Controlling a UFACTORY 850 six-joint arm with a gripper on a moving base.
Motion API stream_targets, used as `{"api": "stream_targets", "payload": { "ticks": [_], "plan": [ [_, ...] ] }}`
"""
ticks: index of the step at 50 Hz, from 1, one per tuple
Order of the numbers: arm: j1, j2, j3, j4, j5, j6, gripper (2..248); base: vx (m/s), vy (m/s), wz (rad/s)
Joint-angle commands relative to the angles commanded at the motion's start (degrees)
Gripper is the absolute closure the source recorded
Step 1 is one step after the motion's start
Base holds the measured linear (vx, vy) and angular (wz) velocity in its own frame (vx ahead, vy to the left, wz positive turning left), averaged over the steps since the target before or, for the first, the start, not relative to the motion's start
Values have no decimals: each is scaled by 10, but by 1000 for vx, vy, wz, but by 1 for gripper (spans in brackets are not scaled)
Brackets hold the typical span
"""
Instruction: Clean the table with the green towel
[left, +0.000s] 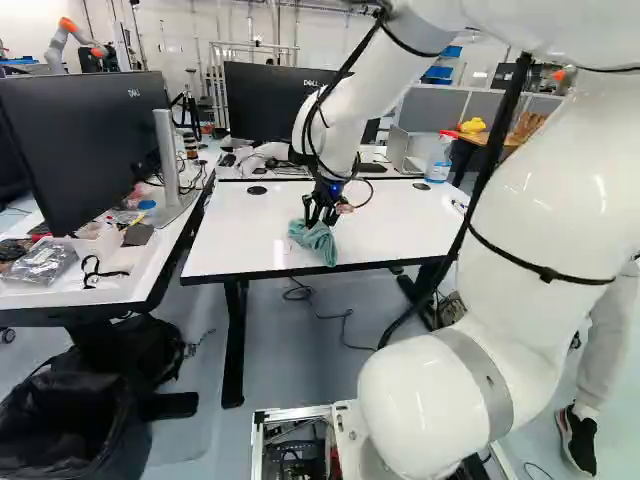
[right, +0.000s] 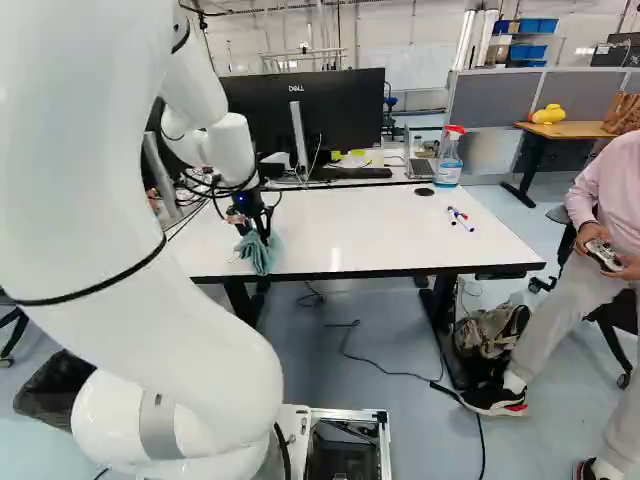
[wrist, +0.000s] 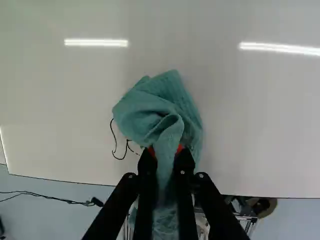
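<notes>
Crumpled green woven towel (wrist: 157, 110), glossy white flat tabletop (wrist: 250, 120)

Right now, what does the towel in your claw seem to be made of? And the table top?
The towel looks like soft, dull cloth, maybe cotton or microfibre: it bunches into folds. The table top looks hard, smooth and glossy, perhaps plastic-coated board: bright streaks of light reflect in it. I can't see what's inside it.
</notes>
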Motion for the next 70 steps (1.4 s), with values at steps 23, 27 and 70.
{"api": "stream_targets", "payload": {
  "ticks": [23, 27, 70],
  "plan": [
    [28, -52, -59, 0, 0, 0, 203, 0, 0, 0],
    [36, -59, -66, 0, 0, 0, 203, 0, 0, 0],
    [127, -61, -70, 0, 0, 0, 203, 0, 0, 0]
  ]
}}
